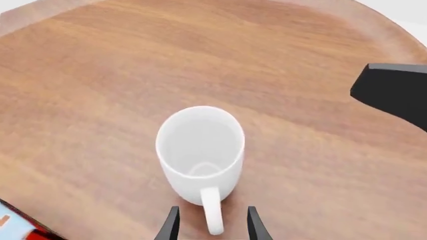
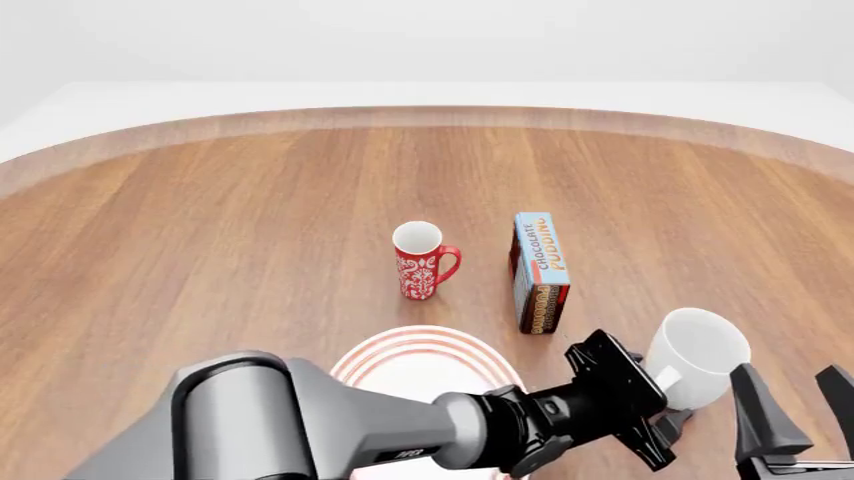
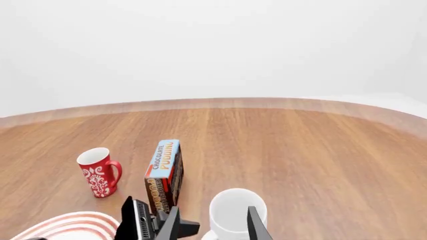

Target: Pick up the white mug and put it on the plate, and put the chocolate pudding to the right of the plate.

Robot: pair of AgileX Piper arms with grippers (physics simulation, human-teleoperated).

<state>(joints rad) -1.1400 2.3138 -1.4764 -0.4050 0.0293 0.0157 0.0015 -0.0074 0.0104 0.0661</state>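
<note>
The left gripper (image 1: 211,227) has its fingers spread to either side of the white mug's (image 2: 699,351) handle, not closed on it. The mug stands upright at the near right of the table (image 2: 200,230), with the plate (image 2: 424,362) to its left and the chocolate pudding (image 2: 538,271) just beyond, between mug and red mug (image 2: 422,261). The right gripper (image 2: 790,410) hovers open just right of the mug. Pinching only that thin loop risks the mug swinging or slipping when lifted, and the crowded arms could collide.
</note>
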